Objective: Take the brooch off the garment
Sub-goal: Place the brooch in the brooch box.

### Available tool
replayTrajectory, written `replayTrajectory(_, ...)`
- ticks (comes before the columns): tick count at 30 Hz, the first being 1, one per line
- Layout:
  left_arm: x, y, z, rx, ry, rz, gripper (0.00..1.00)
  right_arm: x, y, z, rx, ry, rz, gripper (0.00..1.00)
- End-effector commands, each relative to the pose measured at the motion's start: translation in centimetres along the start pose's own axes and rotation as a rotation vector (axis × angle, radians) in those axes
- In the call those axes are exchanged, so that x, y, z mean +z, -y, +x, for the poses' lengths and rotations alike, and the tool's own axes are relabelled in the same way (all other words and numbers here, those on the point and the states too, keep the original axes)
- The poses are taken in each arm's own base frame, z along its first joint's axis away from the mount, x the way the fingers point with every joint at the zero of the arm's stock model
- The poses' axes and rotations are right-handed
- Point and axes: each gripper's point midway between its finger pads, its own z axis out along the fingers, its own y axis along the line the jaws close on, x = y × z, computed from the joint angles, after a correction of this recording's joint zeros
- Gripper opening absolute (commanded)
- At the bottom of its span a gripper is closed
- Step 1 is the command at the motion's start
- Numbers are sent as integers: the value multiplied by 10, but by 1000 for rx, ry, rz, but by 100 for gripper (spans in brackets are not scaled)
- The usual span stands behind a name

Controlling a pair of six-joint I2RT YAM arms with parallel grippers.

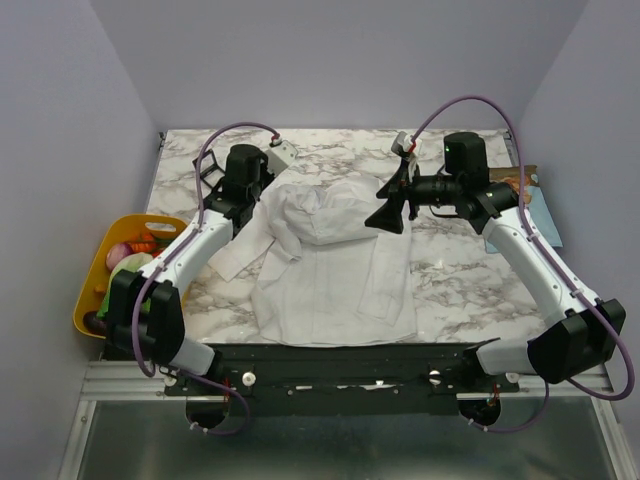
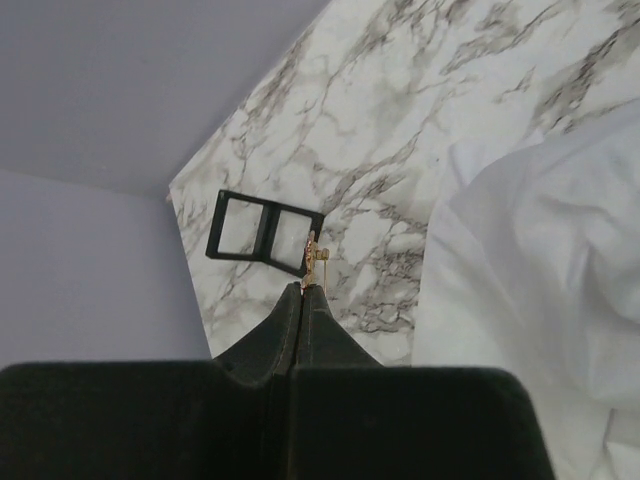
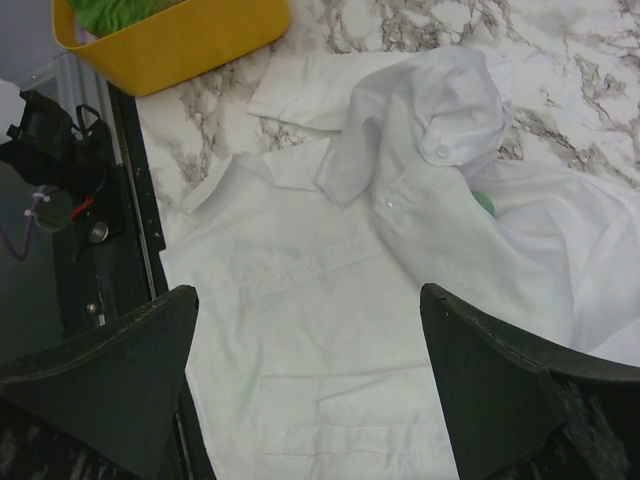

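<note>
Pinched shut at the lens, the left gripper (image 2: 303, 292) held the brooch (image 2: 311, 248) at its tips over the marble table (image 2: 400, 130), a yellow basket (image 1: 86, 292) off to its left and a black palette (image 2: 268, 230) just beyond; rightward lay the crumpled shirt (image 1: 330, 285), with the right gripper (image 3: 308, 292) above it spread wide, empty

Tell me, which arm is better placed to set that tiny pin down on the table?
Left. The left gripper, shut, pinches the brooch at its fingertips, over the marble table beside the white shirt. The right gripper hangs open and empty above the shirt.
</note>
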Motion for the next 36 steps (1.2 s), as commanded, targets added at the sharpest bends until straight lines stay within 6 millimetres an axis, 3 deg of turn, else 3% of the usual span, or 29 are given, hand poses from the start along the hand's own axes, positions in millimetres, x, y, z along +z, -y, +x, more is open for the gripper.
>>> replayTrajectory(1, 17, -28, 43, -17, -149, -128, 0, -4, -1, -3, -8, 18, 10, 100)
replayTrajectory(12, 39, -59, 85, -17, -308, -355, 0, 0, -1, 0, 9, 15, -5, 100)
replayTrajectory(19, 64, -58, 104, -12, -419, -406, 0, 0, -2, 0, 20, 15, -16, 100)
replayTrajectory(31, 99, -51, 116, 43, -497, -400, 0, 0, -4, -1, 19, 17, -22, 100)
replayTrajectory(36, 104, -47, 123, 29, -556, -392, 0, 0, -3, -1, 19, 17, -22, 100)
